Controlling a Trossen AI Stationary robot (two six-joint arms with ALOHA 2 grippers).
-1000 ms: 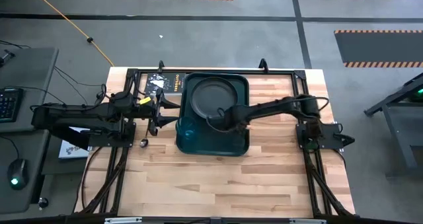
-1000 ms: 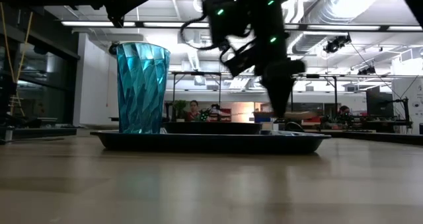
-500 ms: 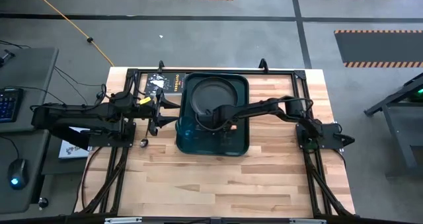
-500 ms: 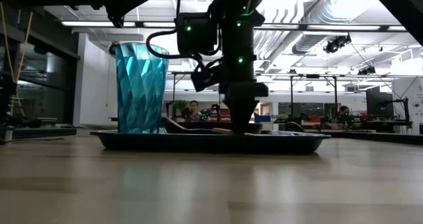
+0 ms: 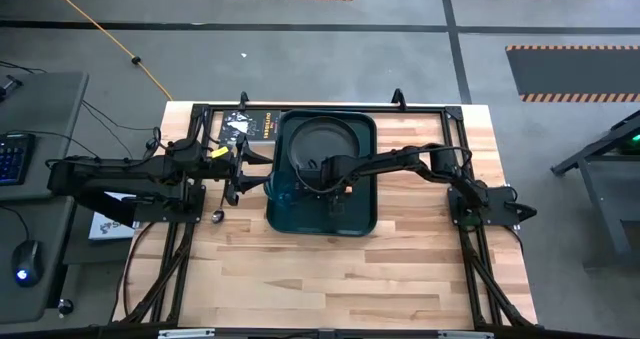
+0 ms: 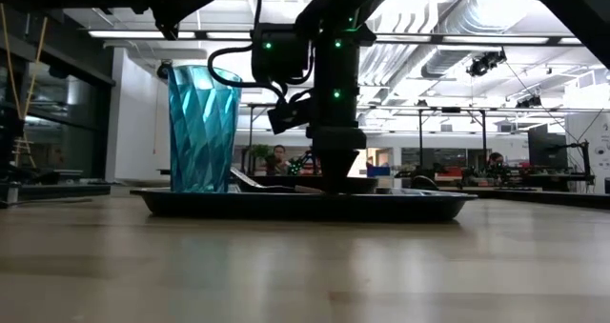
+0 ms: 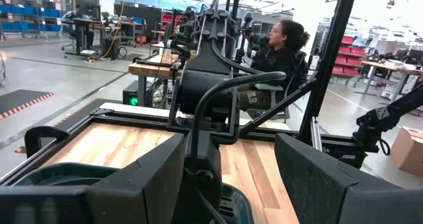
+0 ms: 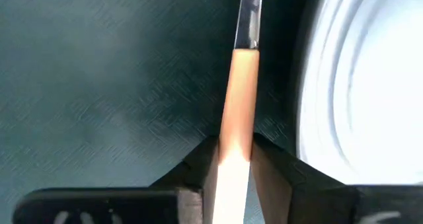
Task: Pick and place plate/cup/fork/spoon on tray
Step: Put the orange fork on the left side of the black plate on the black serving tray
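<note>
The dark green tray (image 5: 360,214) lies at the table's far middle. The dark grey plate (image 5: 325,139) sits on its far half. The teal cup (image 5: 281,195) stands upright in its near left corner and also shows in the low view (image 6: 205,128). My right gripper (image 5: 318,175) is down on the tray just near of the plate, shut on the orange-handled fork (image 8: 241,85). My left gripper (image 5: 245,169) hangs open and empty at the tray's left edge. The spoon lies on the wood left of the tray. My right gripper pinches the fork's orange handle (image 8: 239,128) between its two fingers, which lie across it. The fingers come from above, pointing down. The fork lies about level, low over the tray floor beside the plate's rim (image 8: 317,85), its silver neck (image 8: 250,19) reaching past the fingers. Whether it rests on the tray I cannot tell.
A black printed book (image 5: 250,126) lies on the table at the tray's far left. Bare wood stretches along the near half (image 5: 330,279). A person (image 7: 284,42) sits beyond the table.
My right gripper has gone toward the table's left edge across the tray and down, carrying the fork, and now stands low on the tray beside the plate. The cup and the plate have stayed where they were.
</note>
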